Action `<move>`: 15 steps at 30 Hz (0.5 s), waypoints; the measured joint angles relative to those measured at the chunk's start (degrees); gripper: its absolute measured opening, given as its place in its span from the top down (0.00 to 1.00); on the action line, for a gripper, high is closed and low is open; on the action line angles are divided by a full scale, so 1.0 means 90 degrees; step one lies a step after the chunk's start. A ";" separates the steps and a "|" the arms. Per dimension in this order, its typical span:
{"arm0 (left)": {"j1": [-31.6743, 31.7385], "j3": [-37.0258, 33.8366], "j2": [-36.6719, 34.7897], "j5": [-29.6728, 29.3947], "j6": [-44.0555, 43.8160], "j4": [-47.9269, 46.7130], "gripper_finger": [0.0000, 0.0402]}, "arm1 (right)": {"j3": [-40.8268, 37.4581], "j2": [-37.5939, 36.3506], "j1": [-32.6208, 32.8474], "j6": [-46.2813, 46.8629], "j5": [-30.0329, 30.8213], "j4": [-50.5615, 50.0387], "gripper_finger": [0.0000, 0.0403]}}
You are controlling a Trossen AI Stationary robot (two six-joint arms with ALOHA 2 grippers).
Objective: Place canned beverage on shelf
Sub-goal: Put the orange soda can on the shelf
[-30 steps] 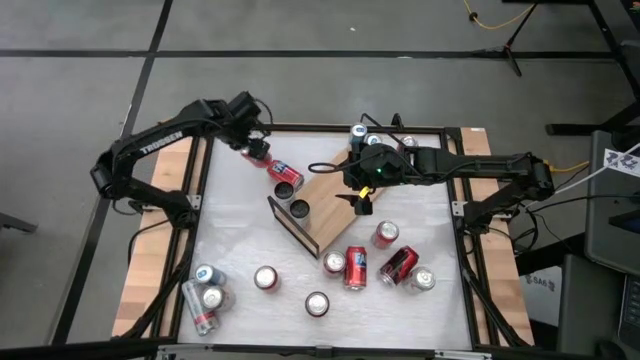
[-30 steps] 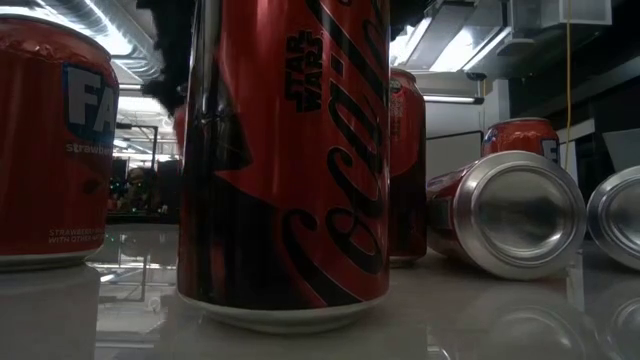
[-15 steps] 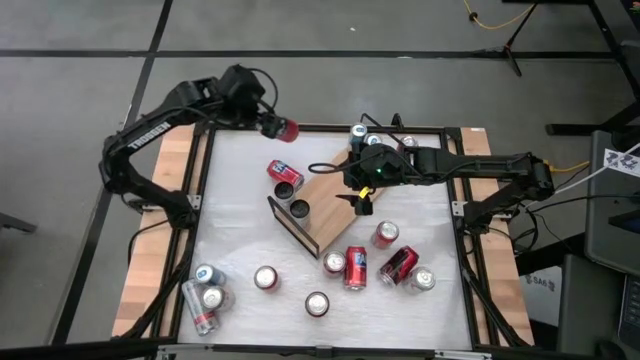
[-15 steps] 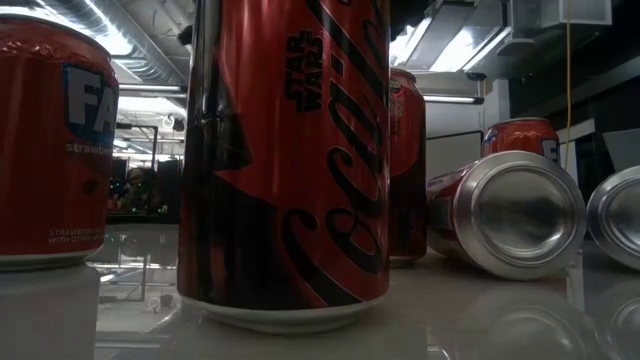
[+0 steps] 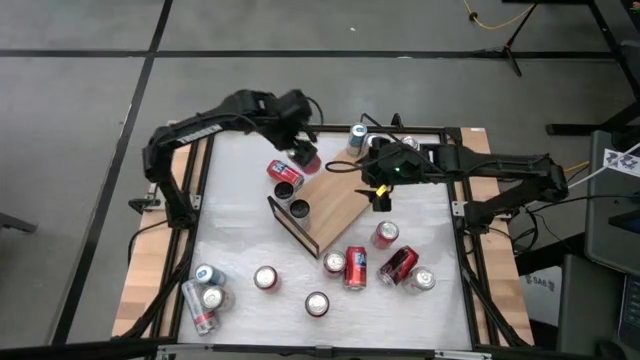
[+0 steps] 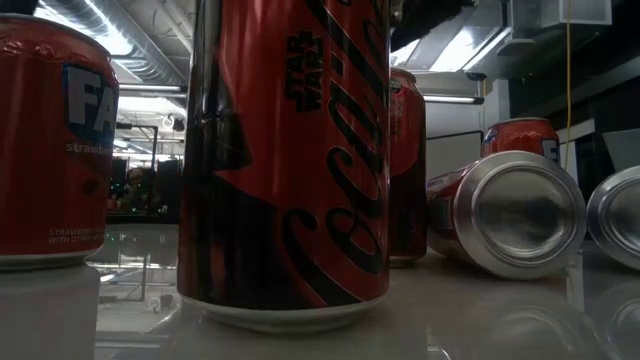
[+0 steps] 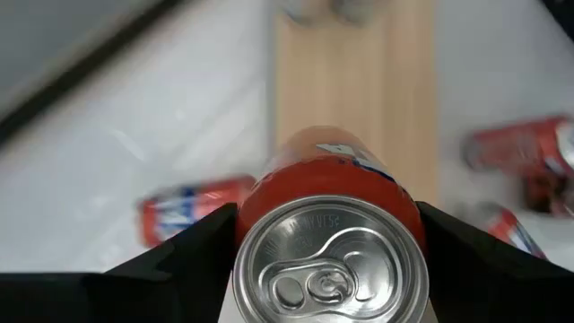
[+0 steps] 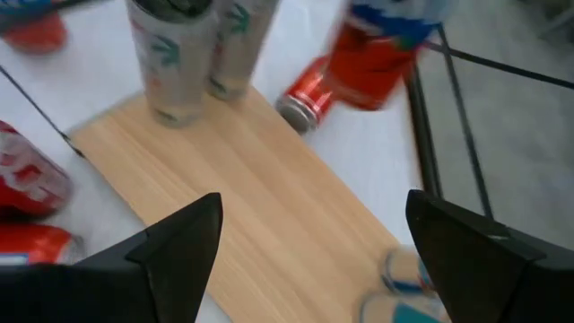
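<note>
Red can (image 7: 330, 235) pinched between left gripper (image 5: 303, 153) fingers, held in air over far end of the shelf (image 5: 330, 203), a wood board lying diagonally mid-table. Right gripper (image 5: 381, 197) hovers over shelf's right edge, fingers spread, empty. Loose cans (image 5: 352, 268) scattered nearby.

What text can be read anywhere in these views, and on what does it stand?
"STAR WARS": dark red can nearest the low camera.
Coca-Cola script, partly cut off: same can.
"FA", cut off, with "strawberr" below: red can at left.
"TROSSEN": left arm's link, barely legible.
Print on other cans: too small or blurred.
</note>
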 joint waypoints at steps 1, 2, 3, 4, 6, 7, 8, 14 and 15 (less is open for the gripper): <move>-0.0031 0.0000 0.0094 0.0150 0.0000 -0.0002 0.31 | -0.0075 -0.0048 0.0000 0.0000 0.0065 -0.0003 0.15; -0.0056 0.0000 0.0186 0.0265 0.0003 -0.0007 0.31 | -0.0148 -0.0097 -0.0002 0.0000 0.0097 -0.0002 0.15; -0.0085 0.0000 0.0265 0.0341 0.0012 -0.0012 0.31 | -0.0213 -0.0147 -0.0002 0.0000 0.0097 -0.0006 0.15; -0.0100 0.0000 0.0340 0.0412 0.0040 -0.0010 0.31 | -0.0281 -0.0198 -0.0002 0.0000 0.0094 0.0003 0.15; -0.0108 0.0000 0.0464 0.0511 0.0186 0.0002 0.31 | -0.0423 -0.0295 -0.0002 0.0000 0.0092 0.0001 0.15; -0.0125 0.0000 0.0526 0.0493 0.0247 0.0004 0.31 | -0.0485 -0.0322 0.0000 0.0000 0.0094 0.0005 0.15; -0.0132 0.0000 0.0584 0.0474 0.0331 0.0006 0.31 | -0.0543 -0.0343 0.0000 0.0000 0.0092 0.0003 0.15; -0.0156 0.0007 0.0840 0.0485 0.0690 0.0000 0.31 | -0.0785 -0.0362 0.0000 0.0000 0.0092 0.0003 0.15; -0.0160 0.0007 0.0861 0.0483 0.0745 -0.0010 0.31 | -0.0818 -0.0362 0.0000 0.0000 0.0092 0.0008 0.15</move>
